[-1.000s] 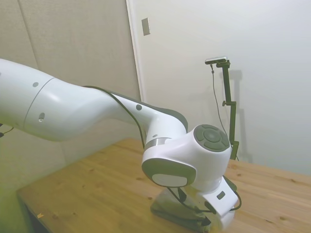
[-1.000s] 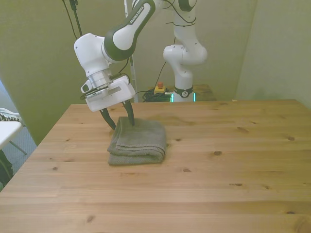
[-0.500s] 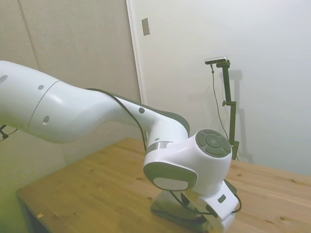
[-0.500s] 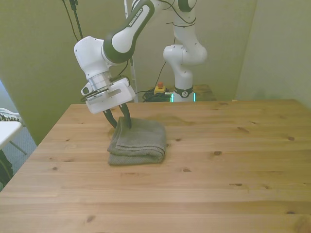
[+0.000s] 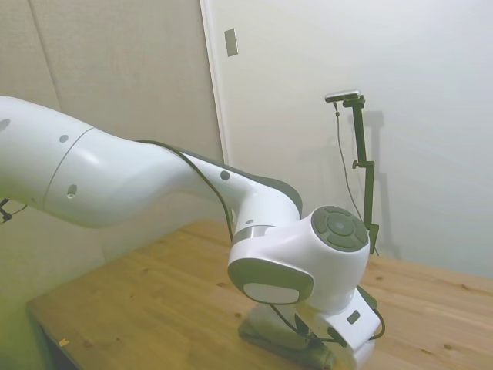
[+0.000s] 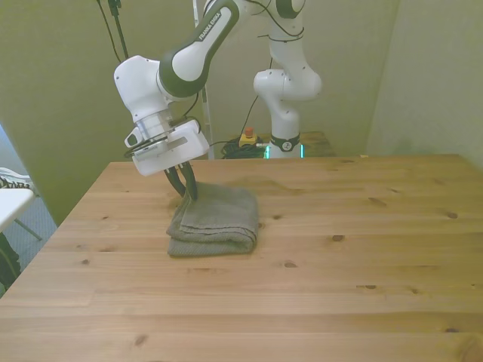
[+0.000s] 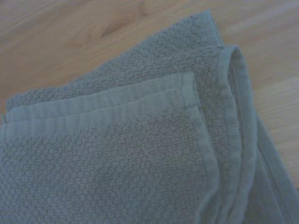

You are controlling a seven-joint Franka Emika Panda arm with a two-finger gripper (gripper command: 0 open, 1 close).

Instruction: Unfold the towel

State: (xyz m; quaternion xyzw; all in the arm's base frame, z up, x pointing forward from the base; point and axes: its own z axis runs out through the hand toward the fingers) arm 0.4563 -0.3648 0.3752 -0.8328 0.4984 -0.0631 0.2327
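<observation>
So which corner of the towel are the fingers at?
The far corner of the towel on the front view's left, where the fingers touch; its other corners lie untouched.

The table [image 6: 362,249] lies open over most of its top: the whole half toward the front view's right, the near edge and both near corners carry nothing. The one obstacle on the wood is the folded towel [image 6: 215,219], lying toward the far corner on the front view's left. The gripper [image 6: 185,185] stands over that towel's far corner, its fingers drawn together on the cloth, and the arm [image 5: 154,185] slants above the far edge there, closing off approach from that side.
</observation>
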